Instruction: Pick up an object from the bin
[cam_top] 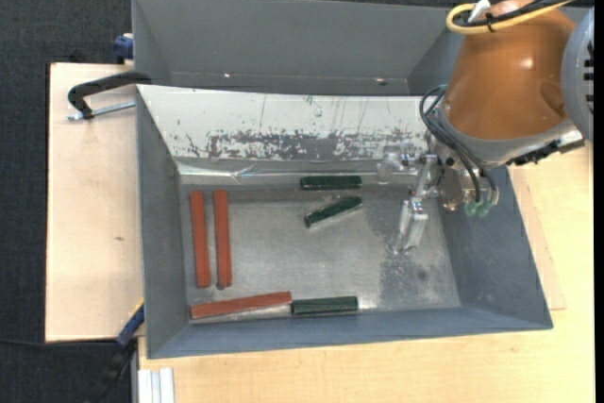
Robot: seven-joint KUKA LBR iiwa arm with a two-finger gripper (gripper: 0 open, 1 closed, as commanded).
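Pincer (411,231) near tilted green bar (332,212), red bars (200,239) far left

Orange-covered arm (510,71) angles down from right, pincer (409,236) low.

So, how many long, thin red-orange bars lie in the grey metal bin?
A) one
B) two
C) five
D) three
D: a pair of red-orange bars lies side by side at the left of the grey metal bin, and a third red-orange bar lies along the near wall, end to end with a dark green bar.
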